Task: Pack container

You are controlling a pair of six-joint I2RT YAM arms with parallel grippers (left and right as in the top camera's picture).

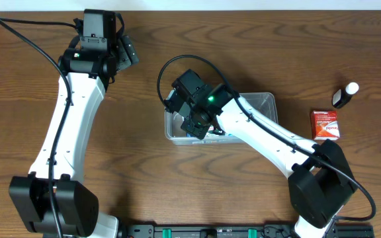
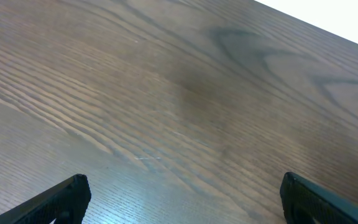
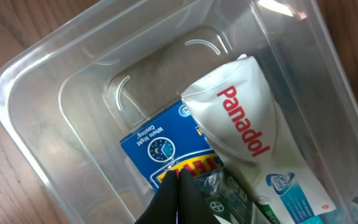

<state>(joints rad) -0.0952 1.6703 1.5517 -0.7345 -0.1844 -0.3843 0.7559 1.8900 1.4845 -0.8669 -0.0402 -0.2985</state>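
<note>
Sitting on the wooden table (image 1: 137, 172), the container (image 1: 264, 100) is a clear tub with rounded corners. Much of it is covered in the overhead view by the right arm, which reaches across it from its near side. Inside the container, the right wrist view shows a blue box (image 3: 157, 146) lying flat on the floor. A white Panadol pack (image 3: 241, 124) rests tilted against that box and partly over it, toward the far wall. Something dark green lies beneath the pack, too hidden to name.

The right gripper (image 3: 178, 183) hangs inside the container's left end, just above the blue box's edge. Its dark fingers (image 3: 163, 205) are pressed together with only a thin seam between them, and nothing can be seen held there.

Right of the container and well apart from it lies a red box (image 1: 325, 124), with a small dark bottle (image 1: 344, 95) just beyond it.

Left of the container and well clear of it, the left gripper (image 2: 182, 190) hovers over bare wood, its fingers spread wide apart.
</note>
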